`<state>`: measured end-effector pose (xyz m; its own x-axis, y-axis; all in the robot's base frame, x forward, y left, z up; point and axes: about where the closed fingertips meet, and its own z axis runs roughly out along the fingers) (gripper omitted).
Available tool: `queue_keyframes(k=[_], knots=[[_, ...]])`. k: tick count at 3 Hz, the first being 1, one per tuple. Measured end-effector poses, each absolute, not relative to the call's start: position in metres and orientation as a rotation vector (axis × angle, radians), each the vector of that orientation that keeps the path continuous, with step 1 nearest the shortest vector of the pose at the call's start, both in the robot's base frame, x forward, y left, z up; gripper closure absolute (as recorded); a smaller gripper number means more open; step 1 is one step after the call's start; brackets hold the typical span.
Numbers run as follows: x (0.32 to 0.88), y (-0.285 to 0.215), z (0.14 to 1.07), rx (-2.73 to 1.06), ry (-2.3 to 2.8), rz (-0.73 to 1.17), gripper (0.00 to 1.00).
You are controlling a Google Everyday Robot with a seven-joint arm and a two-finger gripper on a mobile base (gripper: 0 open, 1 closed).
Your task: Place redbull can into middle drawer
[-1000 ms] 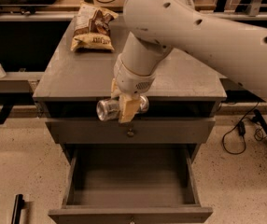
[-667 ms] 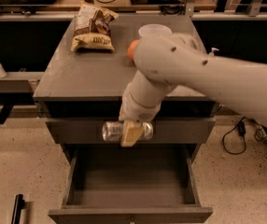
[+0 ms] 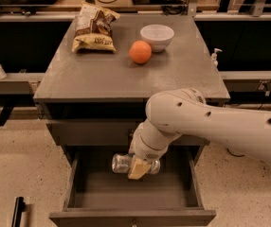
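Observation:
The redbull can (image 3: 122, 163) is a slim silver can held on its side. My gripper (image 3: 139, 167) is shut on the redbull can, with a tan finger across the can's middle. It hangs inside the open middle drawer (image 3: 131, 193), above the dark flat floor near its back. The drawer is pulled out under the grey cabinet, its front panel (image 3: 131, 218) at the bottom edge of the view. My white arm (image 3: 211, 122) reaches in from the right.
On the cabinet top (image 3: 102, 77) lie a crinkled snack bag (image 3: 94, 28), an orange (image 3: 140, 51) and a white bowl (image 3: 157, 36). A closed upper drawer front (image 3: 88, 131) sits above the open one. Speckled floor lies on both sides.
My arm has lowered the can from in front of the cabinet's top edge down into the open drawer. The orange and bowl, hidden by the arm before, now show.

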<state>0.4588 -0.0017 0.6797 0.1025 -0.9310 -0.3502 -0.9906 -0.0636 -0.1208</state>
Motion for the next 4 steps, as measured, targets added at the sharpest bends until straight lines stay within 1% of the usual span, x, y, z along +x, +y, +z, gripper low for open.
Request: queue_keyframes(k=[1,2,3,4], knots=[[0.46,-0.004,0.679,-2.073,1.877,0.329,1.0],[0.485,-0.028,0.65,-2.031,1.908,0.395,1.0],[0.496,-0.055,0.586,-1.927,1.945,0.52,1.0],[0.5,-0.085,0.533,-1.787,1.979,0.585,1.0]])
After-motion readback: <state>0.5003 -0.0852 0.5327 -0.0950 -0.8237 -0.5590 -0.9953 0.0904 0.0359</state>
